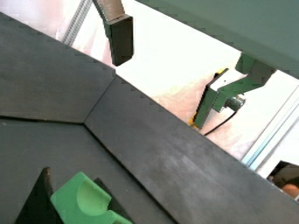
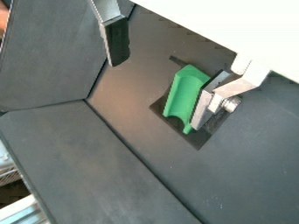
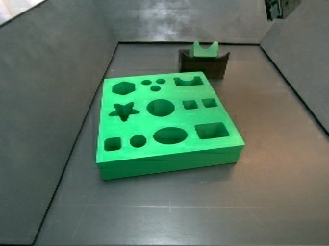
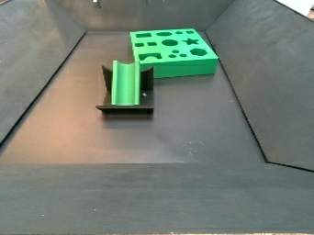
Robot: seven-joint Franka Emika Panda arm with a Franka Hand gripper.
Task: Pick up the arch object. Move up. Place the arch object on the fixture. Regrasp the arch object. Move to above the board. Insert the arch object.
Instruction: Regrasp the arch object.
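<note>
The arch object (image 2: pixel 181 94) is a small green block lying in the scooped top of the dark fixture (image 2: pixel 201 141); both side views show it there (image 3: pixel 206 48) (image 4: pixel 123 83), and a wrist view shows it (image 1: pixel 79 199). The fixture (image 3: pixel 203 65) (image 4: pixel 123 109) stands on the floor beside the board (image 3: pixel 167 120) (image 4: pixel 172 50). My gripper (image 2: pixel 166 70) is open and empty, high above the fixture, with nothing between the fingers (image 1: pixel 121 39). In a side view only a bit of the arm shows at the frame's edge (image 3: pixel 276 8).
The dark bin walls slope up around the floor (image 4: pixel 172 128). The board has several shaped cutouts, all empty. A pale area beyond the bin wall shows in a wrist view (image 1: pixel 176 61).
</note>
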